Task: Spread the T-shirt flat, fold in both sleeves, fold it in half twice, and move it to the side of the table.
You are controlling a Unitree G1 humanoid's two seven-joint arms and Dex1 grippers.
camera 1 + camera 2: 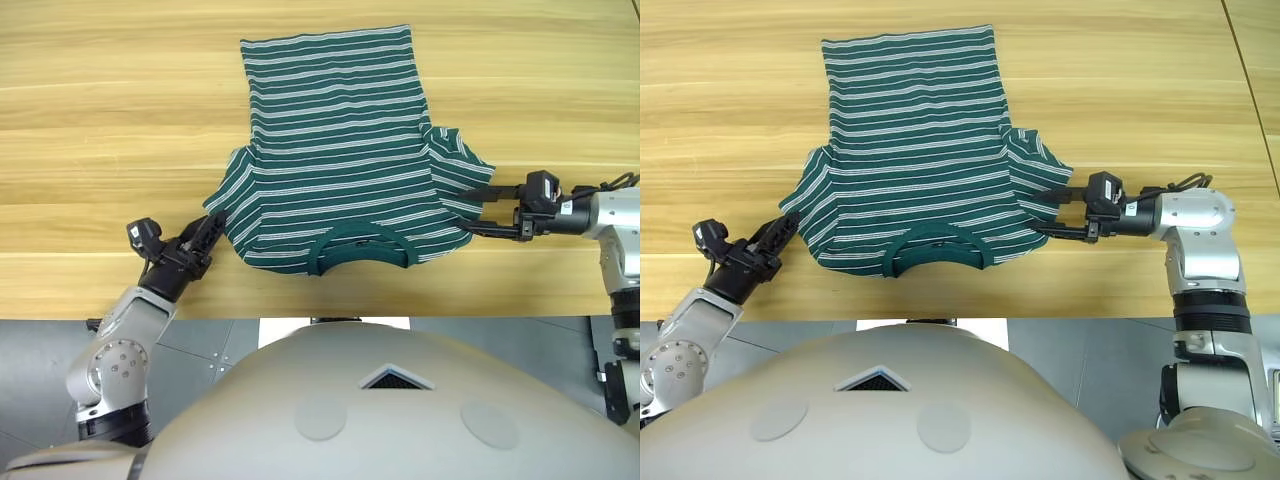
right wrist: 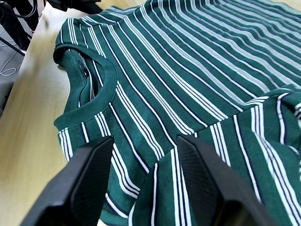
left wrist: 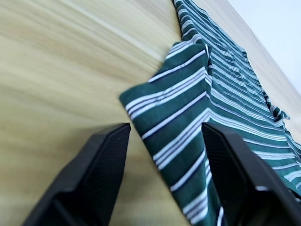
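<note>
A green T-shirt (image 1: 340, 150) with white stripes lies flat on the wooden table (image 1: 100, 120), collar (image 1: 362, 247) toward the near edge. My left gripper (image 1: 213, 230) is open at the tip of the left sleeve (image 3: 164, 101), low over the wood. My right gripper (image 1: 470, 209) is open with its fingers around the edge of the crumpled right sleeve (image 1: 455, 160), near the shoulder (image 2: 155, 160). In the right wrist view the collar (image 2: 91, 89) lies just ahead of the fingers.
Bare wood (image 1: 1160, 80) runs wide on both sides of the shirt and behind it. The table's near edge (image 1: 230, 315) is just behind both wrists, with grey floor (image 1: 40, 380) below.
</note>
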